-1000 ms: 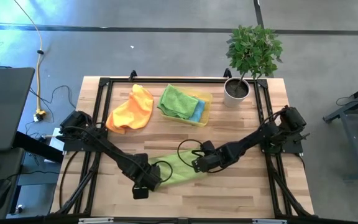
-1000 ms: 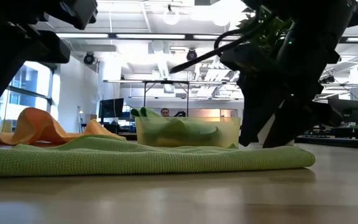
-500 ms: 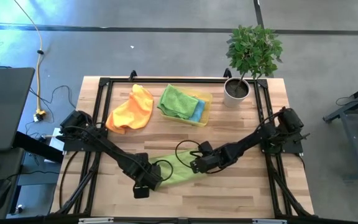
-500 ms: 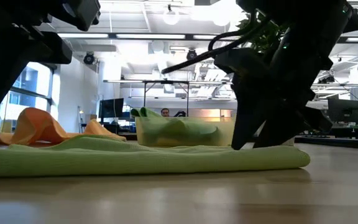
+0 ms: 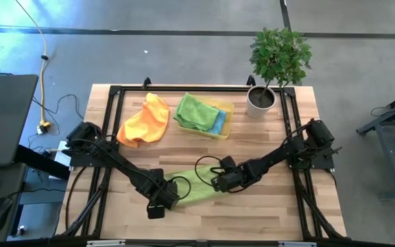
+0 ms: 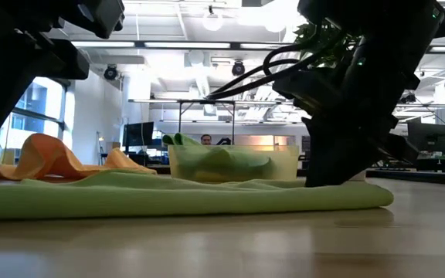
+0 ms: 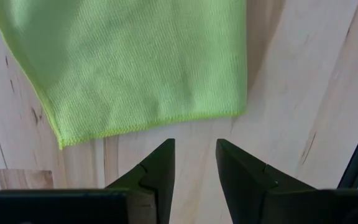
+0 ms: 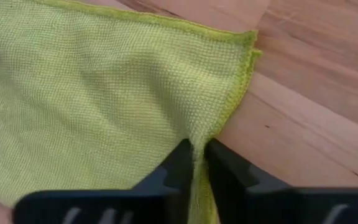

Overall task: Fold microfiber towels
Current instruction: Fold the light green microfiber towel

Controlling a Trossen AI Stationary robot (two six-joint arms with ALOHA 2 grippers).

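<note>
Green towel flat at table's 6 o'clock, an arm at each end

Left gripper (image 7: 192,163) slightly parted, empty, hem just ahead; towel (image 5: 196,186) runs 8-to-2 o'clock between arms. Right gripper (image 8: 195,163) pinched on its far edge at 2 o'clock end, so nearer to lift. Orange towel (image 5: 145,121) & tray (image 5: 226,118) lie toward 12

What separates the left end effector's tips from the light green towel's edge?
Only bare wood: in the left wrist view, the left end effector sits just off the light green towel.
</note>
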